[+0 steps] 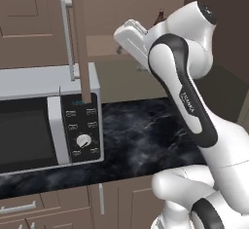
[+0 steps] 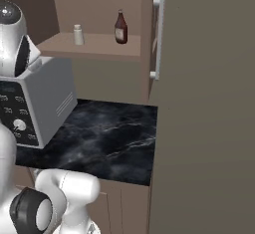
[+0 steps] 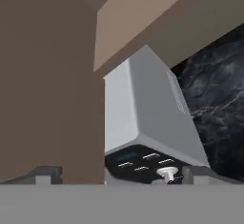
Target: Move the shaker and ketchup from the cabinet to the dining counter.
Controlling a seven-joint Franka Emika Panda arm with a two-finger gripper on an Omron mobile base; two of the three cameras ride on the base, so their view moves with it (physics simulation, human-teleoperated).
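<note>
Collision is the chief risk: the white arm's two-finger gripper (image 3: 112, 175), its fingers spread wide and holding nothing, sits close against the swung-out brown wooden cabinet (image 2: 99, 46) door (image 1: 80, 38) and above the silver microwave with its black control panel (image 1: 80, 125). A reach toward the shelf could clip either one, judging by how near both loom in the hand view.

Both task items stand well apart on the open cabinet shelf: the tiny pale beige cylindrical shaker (image 2: 77, 34) to the left, the small dark reddish-brown ketchup bottle (image 2: 120, 28) to the right. A wide-open approach might knock the light shaker over or push it deeper.

Writing: a short vertical word runs along the arm's dark link (image 1: 187, 102), the maker's name, FRANKA. The ketchup's pale label shows no legible text.
</note>
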